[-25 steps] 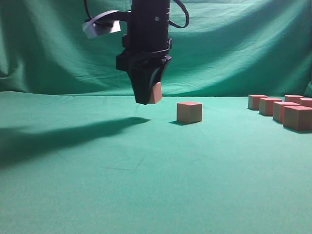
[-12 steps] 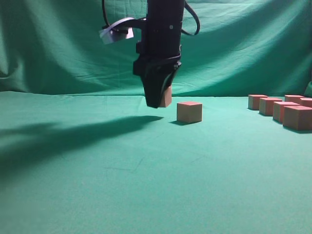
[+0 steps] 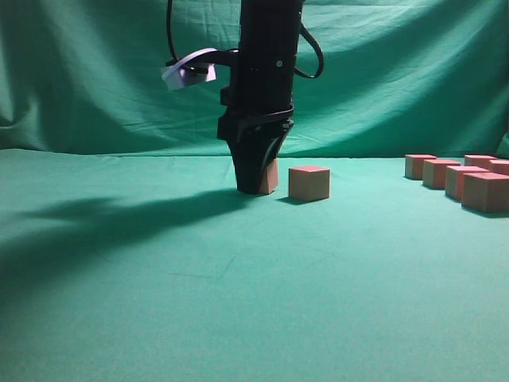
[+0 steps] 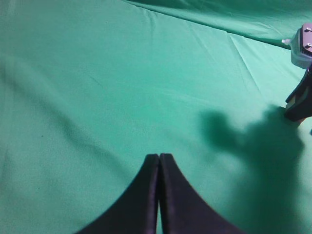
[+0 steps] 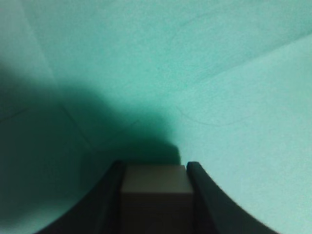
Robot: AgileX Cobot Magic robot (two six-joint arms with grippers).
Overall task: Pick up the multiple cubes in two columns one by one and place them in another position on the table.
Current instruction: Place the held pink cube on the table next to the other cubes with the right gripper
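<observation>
You're working over the table (image 3: 238, 302), a broad spread of green cloth, and the source cubes (image 3: 461, 179) sit grouped at its far right edge in the exterior view, well apart from where the action is. Near the middle, one cube already placed (image 3: 308, 182) rests alone on the cloth, and just beside it, on its left, your right gripper (image 3: 256, 189) stands almost vertical with its tips down at the cloth. Its jaws are partly closed and clamped on a held cube (image 5: 155, 192); the right wrist view shows a finger pressed against each side face of it, with the cube directly between and below the wrist. What matters for your next move is the vertical relation: the held cube looks to be at or very near the cloth, though you cannot tell for sure whether its bottom is touching. It is a cube, so no long axis to mind; just keep a gap from the neighbour. Your left gripper (image 4: 159, 163) hangs off to the left with its fingers pressed together, holding nothing, and is clearly the farther arm.
</observation>
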